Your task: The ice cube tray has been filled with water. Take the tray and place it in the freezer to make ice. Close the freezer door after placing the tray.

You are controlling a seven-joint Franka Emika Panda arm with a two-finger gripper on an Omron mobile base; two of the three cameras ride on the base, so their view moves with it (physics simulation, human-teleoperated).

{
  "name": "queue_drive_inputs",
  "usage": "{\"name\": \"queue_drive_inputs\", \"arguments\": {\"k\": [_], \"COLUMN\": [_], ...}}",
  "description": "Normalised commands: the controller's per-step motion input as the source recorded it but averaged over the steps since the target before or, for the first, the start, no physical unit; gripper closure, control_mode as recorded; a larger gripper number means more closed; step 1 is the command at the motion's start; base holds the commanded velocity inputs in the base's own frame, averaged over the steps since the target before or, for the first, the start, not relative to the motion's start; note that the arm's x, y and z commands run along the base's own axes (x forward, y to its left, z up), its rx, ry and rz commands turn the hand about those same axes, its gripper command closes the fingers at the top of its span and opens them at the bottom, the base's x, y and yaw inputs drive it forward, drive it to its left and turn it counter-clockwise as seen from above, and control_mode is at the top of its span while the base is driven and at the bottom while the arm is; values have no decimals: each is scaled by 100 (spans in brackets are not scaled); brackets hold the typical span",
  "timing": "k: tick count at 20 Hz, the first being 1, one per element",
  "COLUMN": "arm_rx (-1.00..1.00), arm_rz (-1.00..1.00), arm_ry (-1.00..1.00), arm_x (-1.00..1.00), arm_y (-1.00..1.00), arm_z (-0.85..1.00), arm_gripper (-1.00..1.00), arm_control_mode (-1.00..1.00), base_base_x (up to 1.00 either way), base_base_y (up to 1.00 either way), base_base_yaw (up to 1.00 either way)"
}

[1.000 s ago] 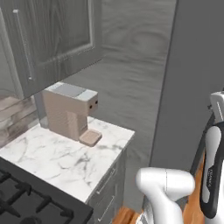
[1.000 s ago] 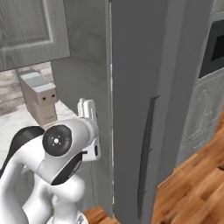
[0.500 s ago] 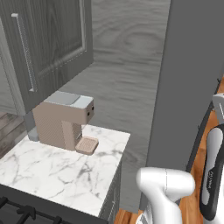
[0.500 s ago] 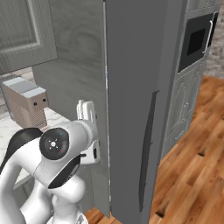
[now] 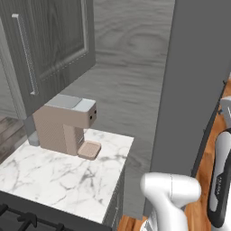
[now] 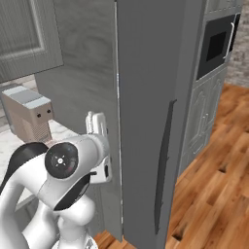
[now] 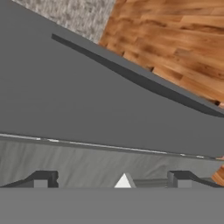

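Wood floor point(image 6: 214, 194) open beside freezer door point(image 6: 151, 97) edge, claw point(image 7: 111, 180) spread wide, grasping nothing, near that edge

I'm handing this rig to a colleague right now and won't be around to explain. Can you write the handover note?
Gripper: jaws wide open, holding nothing, pointed at the dark grey freezer door.
Freezer door: standing wide open; its black bar handle is untouched, running diagonally across the hand view.
Freezer: right of the marble counter, where a coffee machine stands.
Ice cube tray: not in sight on this stretch of counter, so locate it first.
Done: freezer door open.
Left: make sure the tray is inside, then close the door.
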Motion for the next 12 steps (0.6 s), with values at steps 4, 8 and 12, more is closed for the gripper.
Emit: {"name": "queue_drive_inputs", "arguments": {"k": [4,8,12], "arm_rx": [15,19,14], "arm_rz": [0,-3,-3], "arm_ry": [2,0,0], "arm_x": [74,88,79], "arm_y": [-8,-11,-7], "arm_z": [0,0,-5], "arm_gripper": [-100,-100,-100], "arm_control_mode": [-100,-100,-100], "base_base_x": [0,0,0], "base_base_y": [0,0,0], "base_base_yaw": [0,0,0]}}
